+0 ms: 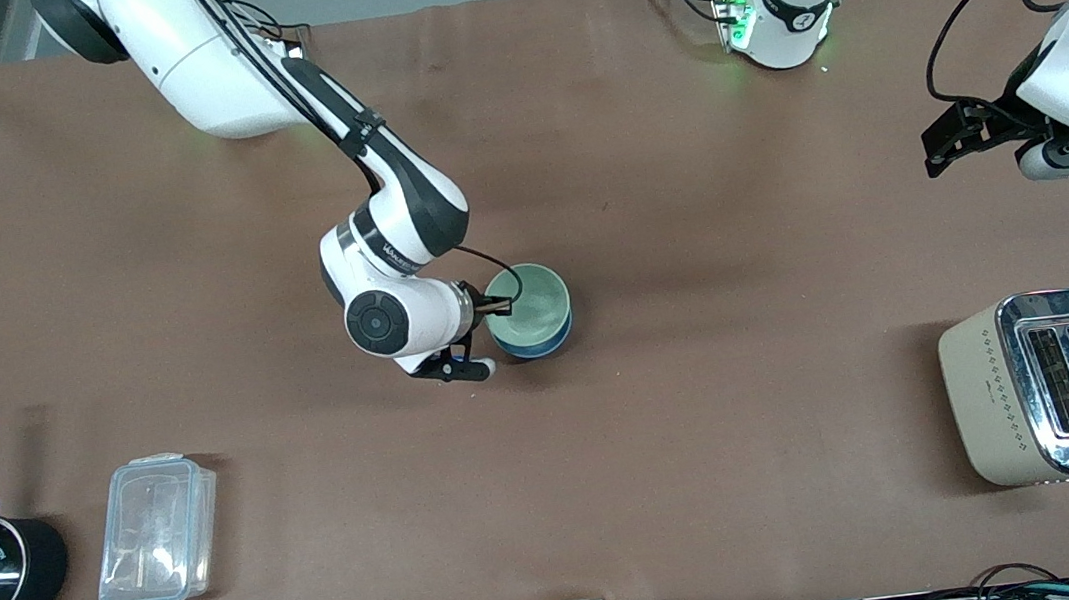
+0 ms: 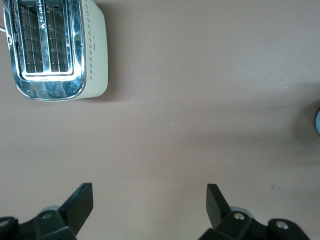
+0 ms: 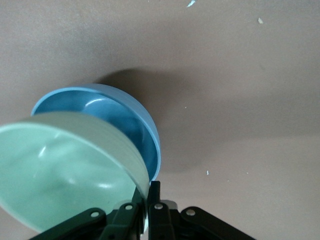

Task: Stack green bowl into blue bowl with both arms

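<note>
— While the right gripper hangs over the middle of the table, what do we see between its 2 fingers?

— We see them pressed on the rim of the green bowl, 1 finger inside, 1 outside. From the right wrist view the green bowl sits tilted over the blue bowl, partly inside it, its held edge raised.

— And the blue bowl?

— It rests on the table directly under the green one, just beside the right gripper's fingertips.

— What about the left gripper?

— We find it waiting over bare table at the left arm's end, fingers spread wide with nothing between them. A toaster stands near it, closer to the front camera.
</note>
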Robot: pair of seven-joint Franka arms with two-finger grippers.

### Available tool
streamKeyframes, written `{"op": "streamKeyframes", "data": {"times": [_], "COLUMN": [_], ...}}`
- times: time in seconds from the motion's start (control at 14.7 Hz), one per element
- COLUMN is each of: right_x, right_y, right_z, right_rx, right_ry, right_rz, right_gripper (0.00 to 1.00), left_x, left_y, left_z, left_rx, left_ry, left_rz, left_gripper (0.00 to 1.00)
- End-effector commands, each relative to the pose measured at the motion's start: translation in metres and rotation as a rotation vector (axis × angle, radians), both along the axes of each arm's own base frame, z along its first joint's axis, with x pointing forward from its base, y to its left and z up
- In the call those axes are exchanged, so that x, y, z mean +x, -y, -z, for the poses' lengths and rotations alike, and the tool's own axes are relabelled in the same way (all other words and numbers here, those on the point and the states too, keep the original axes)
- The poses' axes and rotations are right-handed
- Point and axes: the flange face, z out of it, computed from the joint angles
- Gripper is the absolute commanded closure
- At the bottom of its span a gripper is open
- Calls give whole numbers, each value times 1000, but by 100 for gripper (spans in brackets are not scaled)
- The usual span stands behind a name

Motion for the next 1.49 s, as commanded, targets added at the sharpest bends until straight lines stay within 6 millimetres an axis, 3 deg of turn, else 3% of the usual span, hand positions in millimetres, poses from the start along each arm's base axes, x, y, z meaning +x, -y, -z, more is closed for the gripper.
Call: {"op": "streamKeyframes", "data": {"times": [0.0,0.14,0.27,0.48,0.61,0.81,0.95,1.15,1.36,1.43], "right_x": [-5,-4,4,29,51,59,57,43,21,15], "right_y": [1,5,27,102,177,264,322,375,404,422], "right_z": [-5,-15,-50,-107,-146,-202,-235,-299,-356,-371], "right_rx": [21,21,23,15,-51,-117,-129,-126,-136,-135], "right_ry": [-12,-15,-26,-31,21,129,177,288,390,422], "right_rz": [-5,-6,-4,32,82,-20,-66,-60,-73,-85], "right_gripper": [0,0,0,0,0,0,0,0,0,0], "left_x": [-3,-3,-3,-3,-5,-6,-9,-10,-11,-11], "left_y": [-2,-2,-2,-2,-2,-2,-2,-2,-2,-2], "left_z": [-3,-3,-3,-4,-4,-25,-21,-22,-22,-24], "left_rx": [-19,-19,-18,-19,-18,-21,-17,-17,-18,-17], "left_ry": [4,4,4,4,-1,34,0,-2,-4,-1], "left_rz": [-1,1,1,1,2,9,7,8,10,10], "left_gripper": [0,0,0,0,0,0,0,0,0,0]}}
